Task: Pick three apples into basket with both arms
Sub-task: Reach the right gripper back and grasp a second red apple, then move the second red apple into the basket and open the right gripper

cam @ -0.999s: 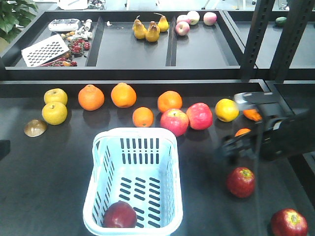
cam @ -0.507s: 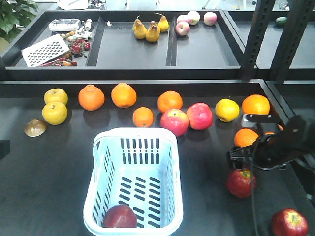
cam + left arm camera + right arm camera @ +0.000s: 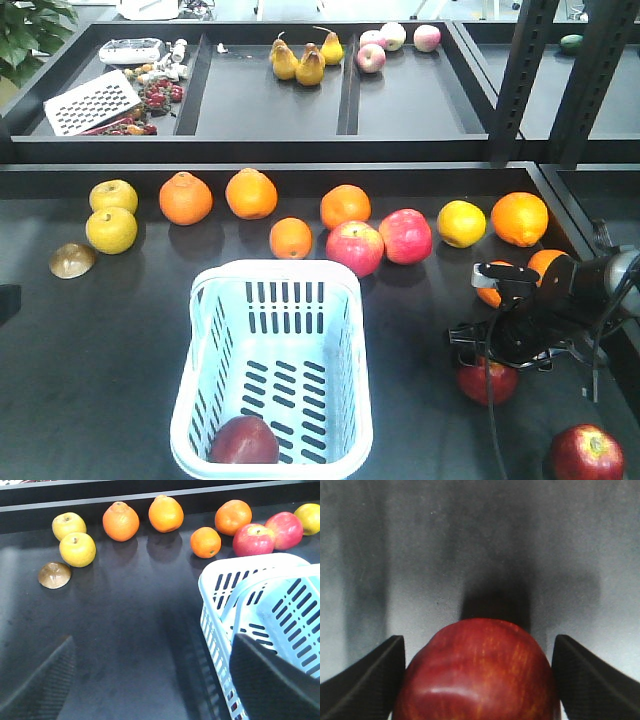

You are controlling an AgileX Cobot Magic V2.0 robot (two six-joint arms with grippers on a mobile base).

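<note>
A pale blue basket (image 3: 275, 271) stands at the front centre with one dark-red apple (image 3: 243, 441) in its near corner. To its right a second dark-red apple (image 3: 488, 383) lies on the table under my right gripper (image 3: 500, 350). In the right wrist view that apple (image 3: 480, 675) fills the space between the fingers of the right gripper (image 3: 478, 638), which is closing on it. A third dark-red apple (image 3: 587, 453) lies at the front right. My left gripper (image 3: 152, 640) is open and empty, raised above the table well left of the basket (image 3: 260, 560).
Behind the basket runs a row of oranges (image 3: 250, 193), two pink-red apples (image 3: 354, 248) and yellow apples (image 3: 111, 229). A brown half-round object (image 3: 72, 260) lies at the left. Two more oranges (image 3: 519, 218) sit just behind the right arm. Black shelf posts (image 3: 520, 80) rise at the right.
The right arm has come down and forward from above the table, and its gripper now sits over the apple right of the basket. Nothing else has moved.
</note>
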